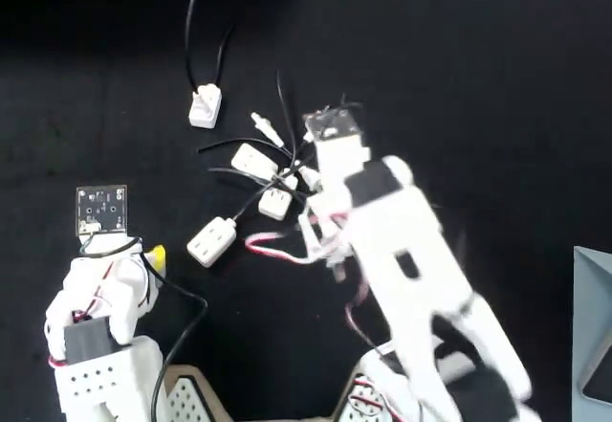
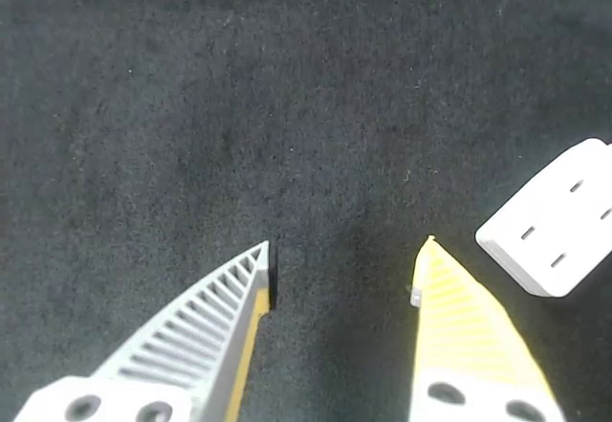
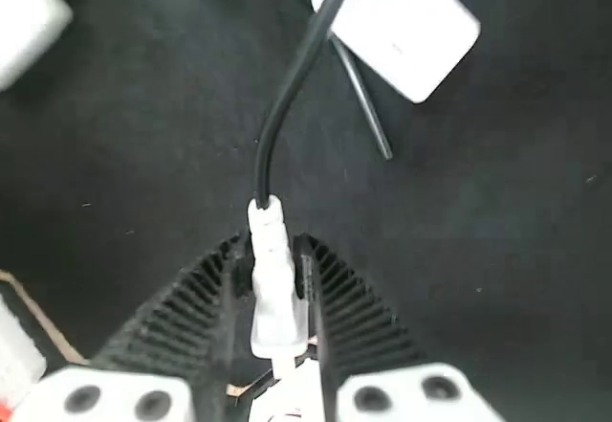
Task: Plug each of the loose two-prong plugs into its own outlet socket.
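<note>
Three white outlet sockets (image 1: 253,161) on black cords cluster mid-table — a fourth socket (image 1: 205,106) lies apart. Loose plugs lie beside them; another plug (image 3: 273,293) sits pinched in the right gripper (image 3: 271,244).

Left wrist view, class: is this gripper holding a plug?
No, the left gripper is open over bare black cloth, with a white outlet socket lying off to one side.

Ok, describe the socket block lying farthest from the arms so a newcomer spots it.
On the black table, look past the cluster of white sockets in the middle, toward the far edge. One white socket block lies alone there, its black cord looping away; the others crowd together among tangled cords.
</note>
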Action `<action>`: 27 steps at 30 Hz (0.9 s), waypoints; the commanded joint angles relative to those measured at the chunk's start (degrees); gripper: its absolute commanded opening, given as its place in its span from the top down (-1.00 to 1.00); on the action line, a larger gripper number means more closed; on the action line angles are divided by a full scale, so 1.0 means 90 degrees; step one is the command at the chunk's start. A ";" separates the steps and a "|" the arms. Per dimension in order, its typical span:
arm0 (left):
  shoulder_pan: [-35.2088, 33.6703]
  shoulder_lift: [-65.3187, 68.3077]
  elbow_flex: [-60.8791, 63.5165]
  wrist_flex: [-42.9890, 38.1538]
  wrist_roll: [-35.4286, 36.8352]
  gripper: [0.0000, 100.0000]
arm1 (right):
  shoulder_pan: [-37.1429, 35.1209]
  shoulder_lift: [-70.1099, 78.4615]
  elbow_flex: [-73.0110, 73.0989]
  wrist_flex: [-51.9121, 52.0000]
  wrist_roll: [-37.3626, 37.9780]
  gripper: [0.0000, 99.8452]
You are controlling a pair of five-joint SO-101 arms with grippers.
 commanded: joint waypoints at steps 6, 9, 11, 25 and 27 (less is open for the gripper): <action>0.0728 -0.0029 -0.0552 -0.0039 0.0098 0.51 | -0.0088 -0.1958 -0.0024 -0.0234 0.0117 0.98; 0.1099 -0.0029 -0.0923 -0.0059 0.0488 0.51 | -0.0342 -0.1988 0.0220 -0.0625 0.0107 0.98; 0.1226 -0.0029 -0.1089 -0.0313 0.0791 0.51 | -0.0664 -0.1998 0.0444 -0.0957 0.0107 0.98; 0.1470 -0.0029 -0.0669 -0.2208 0.1924 0.52 | -0.2686 -0.1998 0.1314 -0.3028 0.0107 0.98; 0.1744 -0.0029 -0.0669 -0.2188 0.1924 0.52 | -0.2803 -0.1998 0.1363 -0.3145 0.0107 0.98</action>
